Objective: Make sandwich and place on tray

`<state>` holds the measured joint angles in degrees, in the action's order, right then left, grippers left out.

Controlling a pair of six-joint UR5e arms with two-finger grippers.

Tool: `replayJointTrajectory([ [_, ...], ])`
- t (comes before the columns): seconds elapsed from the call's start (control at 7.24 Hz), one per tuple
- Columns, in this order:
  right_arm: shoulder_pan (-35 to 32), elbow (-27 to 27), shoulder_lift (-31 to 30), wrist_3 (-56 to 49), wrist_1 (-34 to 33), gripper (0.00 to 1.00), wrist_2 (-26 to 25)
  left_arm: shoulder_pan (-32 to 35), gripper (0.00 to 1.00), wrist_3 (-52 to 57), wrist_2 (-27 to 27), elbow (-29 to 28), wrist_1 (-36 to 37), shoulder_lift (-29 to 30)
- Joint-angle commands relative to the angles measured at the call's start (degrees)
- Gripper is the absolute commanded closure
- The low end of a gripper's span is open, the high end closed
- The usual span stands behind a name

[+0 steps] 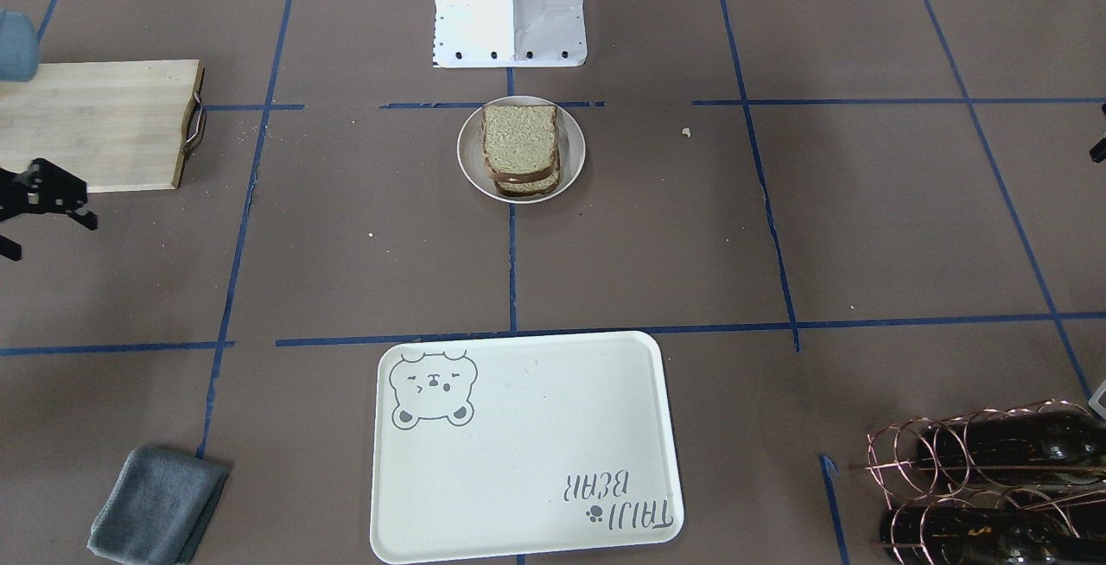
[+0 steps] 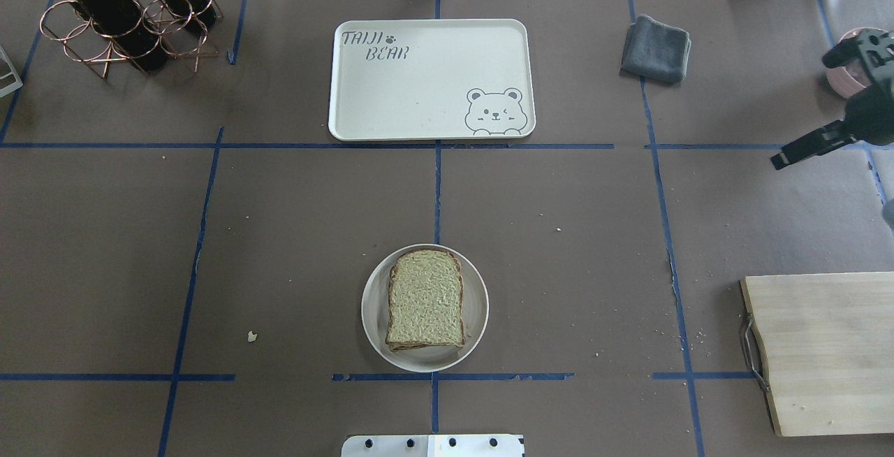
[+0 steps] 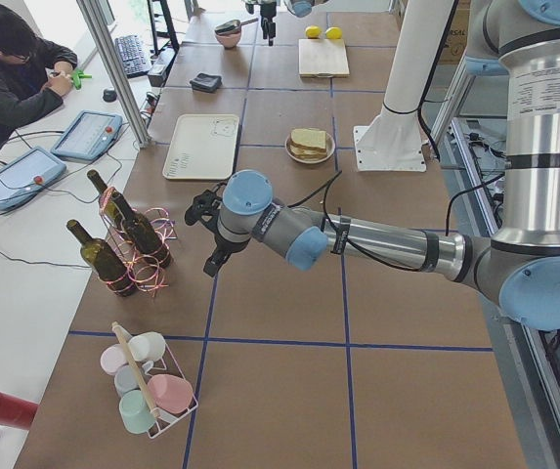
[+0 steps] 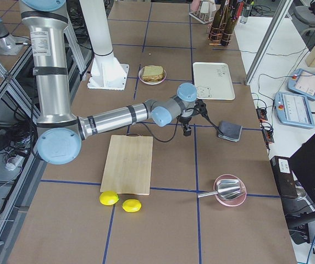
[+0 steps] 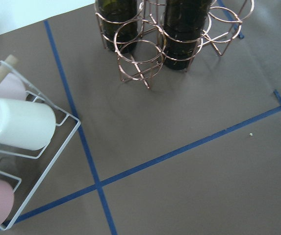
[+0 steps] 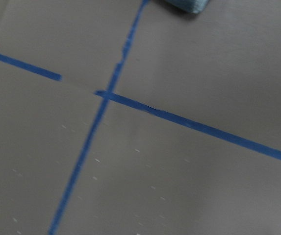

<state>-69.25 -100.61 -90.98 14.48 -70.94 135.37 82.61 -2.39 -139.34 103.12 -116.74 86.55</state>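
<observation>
Items on my counter, near edge to far:

1. Sandwich (image 2: 424, 298): middle of the near edge, just ahead of the robot base, lying flat on a white plate (image 2: 374, 317). It is two slices stacked square, and a pale strip of filling shows between them in the front-facing view. I judge it light, soft and easily crushed. The layers could slide on the filling, so I would pinch both slices together across the long crust sides, low and gently. The crust is the firmest part. The plate rim is the stiff alternative.

2. Board (image 2: 824, 352): right edge, toward the near corner.

3. Right gripper (image 2: 814, 111): hanging over the right edge, about halfway to the far side. Its jaws are apart and hold nothing. It is well apart from the sandwich.

4. Left gripper (image 3: 204, 239): over the left end of the counter, near the wine rack (image 2: 105, 24). Only the side view shows it, and its jaws stand wide open.

5. Tray (image 2: 419, 100): middle of the far edge, in line with the sandwich, nothing on it.

6. Cloth (image 2: 655, 48): far edge, right of the tray.

7. The rack holds the far-left corner
</observation>
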Motion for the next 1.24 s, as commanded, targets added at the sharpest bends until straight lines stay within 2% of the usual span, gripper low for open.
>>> replayJointTrajectory([
  [0.0,-10.95,-0.11,-8.92,-10.06,-2.87,0.00,0.51,-8.57,0.00,-13.08,0.55,3.56,-4.70,0.20],
  [0.14,-14.39,0.15,-11.12,-13.74,-4.80,0.00,0.42,-12.26,0.00,-21.08,0.65,4.80,-8.03,0.29],
  [0.28,-17.64,-1.16,-11.15,-19.61,-12.65,0.00,0.51,-17.17,0.00,-31.95,1.69,5.94,-10.50,1.42],
  [0.41,-20.37,-5.17,-10.97,-25.67,-21.26,0.00,-0.19,-23.74,0.00,-43.28,6.31,7.34,-12.26,4.04],
  [0.55,-23.10,-6.95,-12.10,-28.95,-24.21,0.00,-0.54,-30.77,0.00,-52.01,10.45,7.71,-12.19,8.42],
  [0.69,-23.12,-7.23,-13.24,-28.81,-23.72,0.00,-1.16,-38.58,0.00,-59.75,17.36,7.19,-12.19,12.03],
  [0.83,-23.12,-7.23,-13.43,-28.98,-23.63,0.00,-1.16,-44.67,0.00,-62.88,23.44,4.66,-11.67,15.98],
  [0.97,-23.12,-7.15,-13.43,-28.81,-23.63,0.00,-1.16,-47.42,0.01,-64.91,24.89,1.07,-11.67,19.94],
  [1.11,-23.12,-7.15,-13.43,-28.98,-23.54,0.00,-1.16,-50.76,0.18,-68.84,27.17,-1.32,-11.75,22.59],
])
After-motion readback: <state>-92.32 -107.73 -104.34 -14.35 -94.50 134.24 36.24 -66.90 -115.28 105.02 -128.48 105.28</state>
